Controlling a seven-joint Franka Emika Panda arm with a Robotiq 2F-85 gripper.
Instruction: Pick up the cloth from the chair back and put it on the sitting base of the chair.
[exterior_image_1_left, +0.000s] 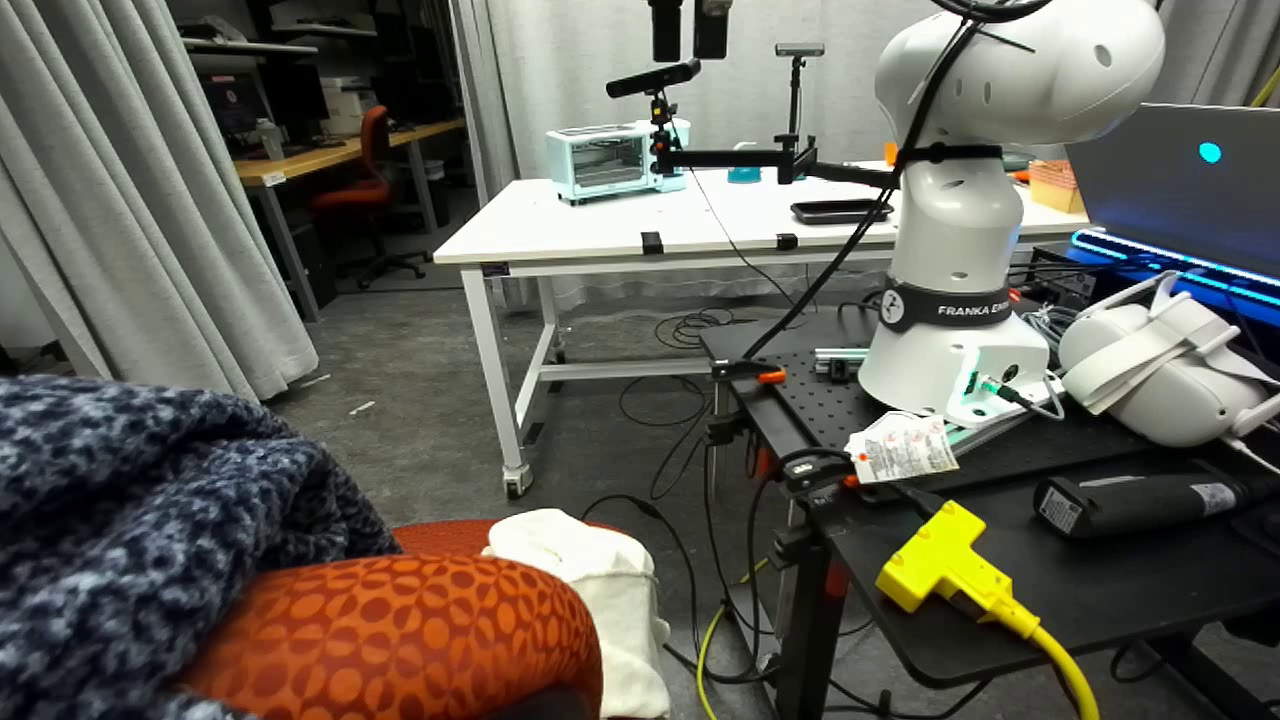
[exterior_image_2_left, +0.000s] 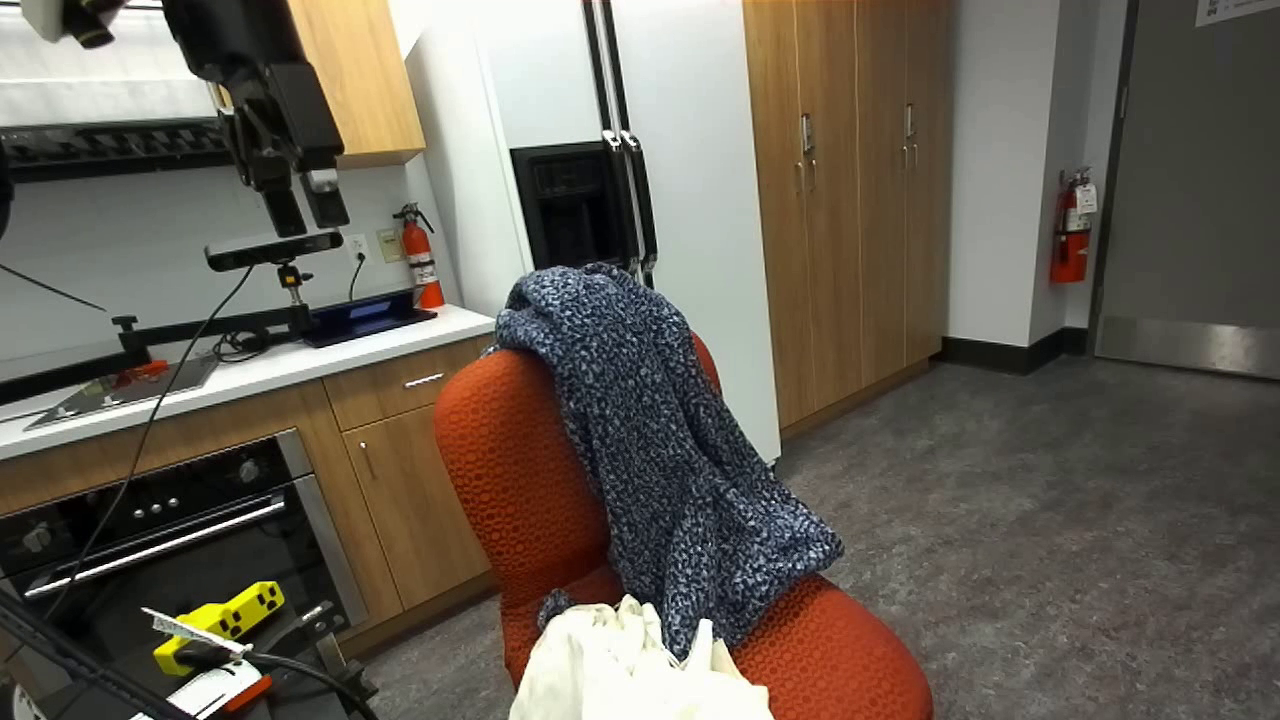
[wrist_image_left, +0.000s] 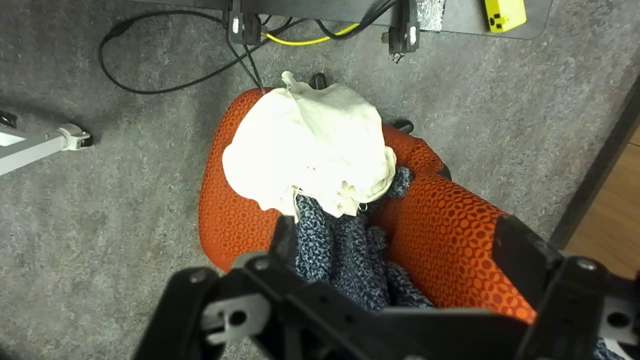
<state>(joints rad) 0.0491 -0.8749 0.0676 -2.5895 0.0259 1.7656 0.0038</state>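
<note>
Below end effector (exterior_image_2_left: 311, 222) (released, empty): dark cloth (exterior_image_2_left: 650, 440) draped over chair back (exterior_image_2_left: 505, 440), white cloth (wrist_image_left: 305, 150) occupying part of seat (wrist_image_left: 237, 220).

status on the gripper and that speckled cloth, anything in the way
Gripper open, holding nothing. Speckled cloth draped over chair back, lower end on seat. White fabric bunched on seat, may crowd placement.
</note>
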